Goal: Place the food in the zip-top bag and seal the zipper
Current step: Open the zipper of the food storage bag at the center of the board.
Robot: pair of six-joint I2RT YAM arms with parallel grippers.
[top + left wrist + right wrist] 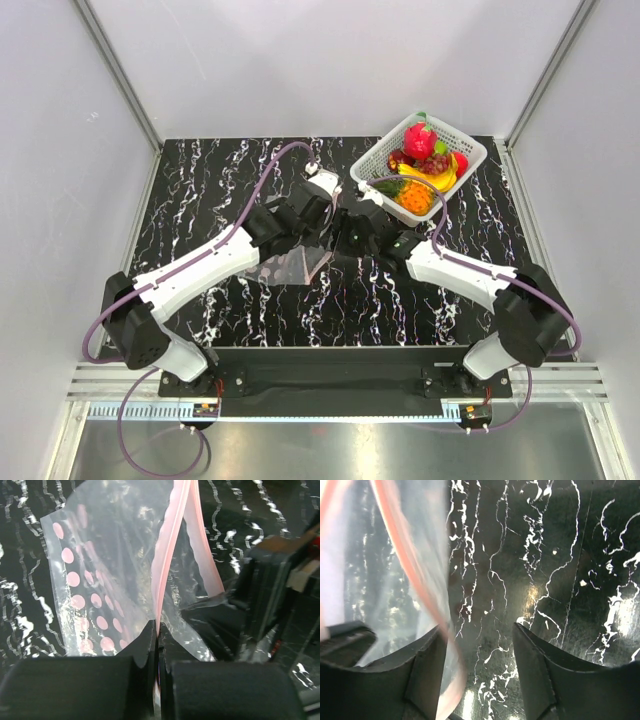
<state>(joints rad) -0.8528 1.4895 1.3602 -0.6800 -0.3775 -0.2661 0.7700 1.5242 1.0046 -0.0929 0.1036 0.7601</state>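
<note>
The clear zip-top bag [100, 580] with pale pink spots hangs from my left gripper [157, 630], which is shut on its pink zipper [167, 555]. The two zipper strips part above the jaws, so the mouth stands open. In the top view the bag [295, 265] lies under the left arm. My right gripper [480, 630] is open, and the other pink mouth edge [405, 555] runs over its left finger [420, 670]. The orange pineapple [415, 197] and dark grapes [434, 163] lie in the basket.
The white lattice basket [470, 150] stands at the back right and also holds a yellow banana [440, 182] and a red fruit [419, 140]. Both wrists meet near the middle of the black marbled table [200, 200]. The right gripper's body [270, 580] is close beside the bag.
</note>
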